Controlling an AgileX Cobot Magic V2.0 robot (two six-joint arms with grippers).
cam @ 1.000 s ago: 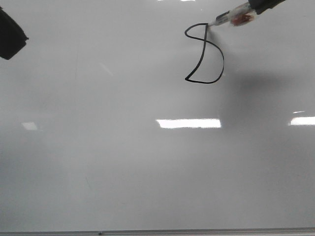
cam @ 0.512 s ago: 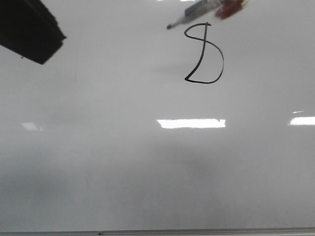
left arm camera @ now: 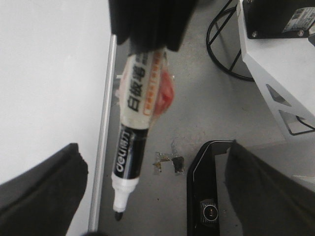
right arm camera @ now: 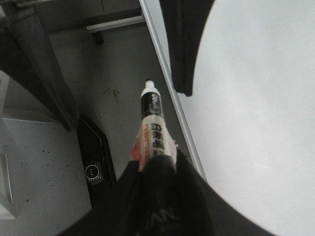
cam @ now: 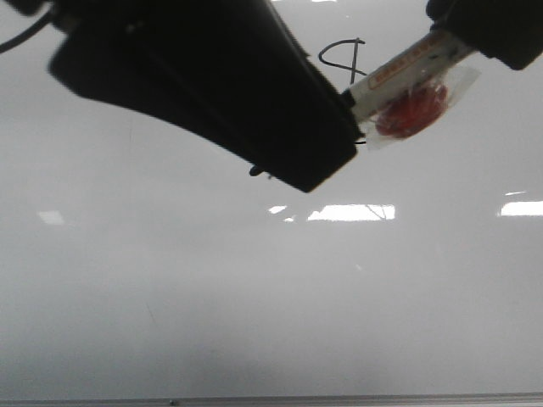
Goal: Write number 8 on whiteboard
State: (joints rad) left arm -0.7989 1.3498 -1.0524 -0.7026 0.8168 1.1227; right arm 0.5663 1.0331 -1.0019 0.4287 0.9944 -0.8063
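Presently, item one: the whiteboard (cam: 254, 305), a large glossy pale board with bright reflections, fills the front view. Item two: the left gripper (left arm camera: 147, 196), a big dark mass crossing the upper front view; its fingers are spread wide, the marker's front part between them, not yet gripped. Item three: the right gripper (right arm camera: 155, 167), at the upper right of the front view, is clamped on the marker (cam: 407, 72), holding it by the rear of the barrel, raised off the board and angled toward the left gripper. Item four: the number 8 (cam: 341, 52), thin black line near the top of the board, only its upper loop visible, the rest hidden behind the left arm and the marker. Judgement: the figure looks drawn and a handover appears under way; the left fingers should close on the bare black barrel, squarely, before the right lets go.
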